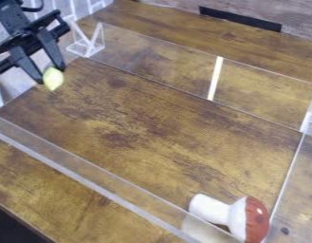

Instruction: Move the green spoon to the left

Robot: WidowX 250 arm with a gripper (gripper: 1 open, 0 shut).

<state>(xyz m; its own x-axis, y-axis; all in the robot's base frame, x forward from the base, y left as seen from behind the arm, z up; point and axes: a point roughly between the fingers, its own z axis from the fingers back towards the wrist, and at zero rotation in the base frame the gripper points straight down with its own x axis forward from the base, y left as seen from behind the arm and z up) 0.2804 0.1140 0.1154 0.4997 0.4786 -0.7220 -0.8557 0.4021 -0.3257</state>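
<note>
The green spoon (53, 80) shows as a yellow-green tip hanging from between the black fingers of my gripper (45, 66). The gripper is shut on it and holds it above the far left corner of the wooden surface, close to the left clear wall. The rest of the spoon is hidden behind the fingers, and no silver bowl can be made out.
A toy mushroom with a white stem and red cap (234, 216) lies at the front right corner. Low clear plastic walls (95, 190) ring the wooden work area. A clear plastic stand (84, 40) sits behind the gripper at the back left.
</note>
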